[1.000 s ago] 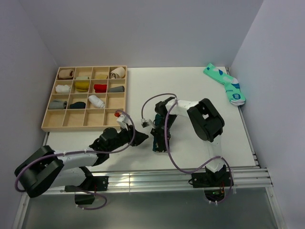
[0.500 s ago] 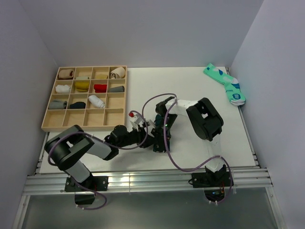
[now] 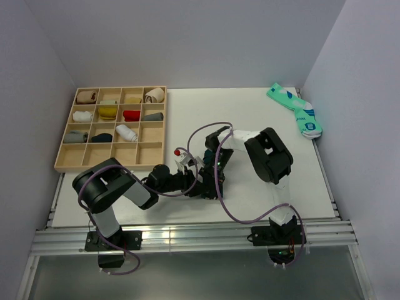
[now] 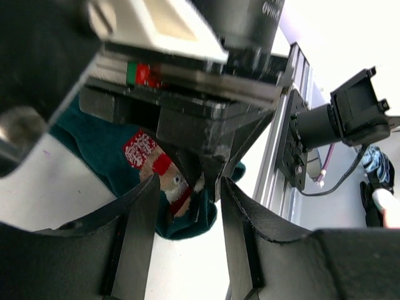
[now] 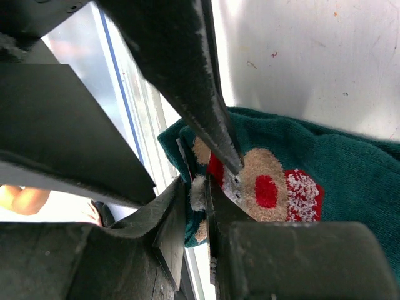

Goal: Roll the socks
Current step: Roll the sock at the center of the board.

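Fingers of the right gripper (image 5: 195, 194) are pressed together on the folded cuff edge of the dark green sock (image 5: 350, 165), with only a thin strip of cloth between them. The sock lies on the white table (image 3: 250, 119), around the middle from left to right and toward the near side. Its cuff end points at the metal rail (image 3: 206, 232) that runs along the near edge. A red-and-white figure (image 5: 269, 187) with a tan face sits close to the cuff, facing up.

The left gripper (image 4: 189, 187) is stretched in from the left, low over the table. Its two fingers stand apart, so it is open, with one finger on each side of the right gripper's tip and the pinched cuff. In the right wrist view one left finger (image 5: 187, 81) slants down from the top, and its tip touches the sock at the edge of the figure. From above, both grippers meet at the same spot and hide most of the sock — whether a second sock lies under it cannot be told.

A wooden tray (image 3: 57, 164) with compartments sits at the far left. It holds rolled socks, among them a yellow one (image 3: 107, 112) and a red one (image 3: 131, 115). A mint-green pair (image 3: 297, 111) lies at the far right corner — well apart from both grippers.
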Robot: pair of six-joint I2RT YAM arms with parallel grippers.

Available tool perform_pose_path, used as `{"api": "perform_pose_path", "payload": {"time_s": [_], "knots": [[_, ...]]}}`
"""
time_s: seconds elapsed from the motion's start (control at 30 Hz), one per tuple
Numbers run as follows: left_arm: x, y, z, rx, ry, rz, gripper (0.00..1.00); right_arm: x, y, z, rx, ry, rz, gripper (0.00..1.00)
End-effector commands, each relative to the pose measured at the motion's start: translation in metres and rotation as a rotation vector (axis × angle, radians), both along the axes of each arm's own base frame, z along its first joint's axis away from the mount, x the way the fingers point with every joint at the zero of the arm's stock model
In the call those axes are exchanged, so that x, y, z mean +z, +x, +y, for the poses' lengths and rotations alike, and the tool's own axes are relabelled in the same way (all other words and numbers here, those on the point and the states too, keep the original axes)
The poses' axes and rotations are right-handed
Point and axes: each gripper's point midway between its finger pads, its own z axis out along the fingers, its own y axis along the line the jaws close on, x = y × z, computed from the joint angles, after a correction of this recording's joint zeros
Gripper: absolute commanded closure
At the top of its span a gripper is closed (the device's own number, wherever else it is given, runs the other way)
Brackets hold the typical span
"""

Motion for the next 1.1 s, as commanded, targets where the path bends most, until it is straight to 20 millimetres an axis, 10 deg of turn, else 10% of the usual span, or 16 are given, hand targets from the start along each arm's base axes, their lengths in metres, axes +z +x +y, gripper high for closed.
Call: {"api": "perform_pose_path", "payload": {"time_s": [0.0, 1.07], "knots": [[0.009, -0.009, -0.005, -0.06, -0.049, -0.035, 0.51, 0.005, 0.005, 0.003, -0.014, 0.016, 0.019, 0.78], [-0.017, -0.008, -0.009, -0.076, 0.028, 0.018, 0.57, 0.001, 0.01, 0.002, -0.033, 0.014, 0.014, 0.78]]}}
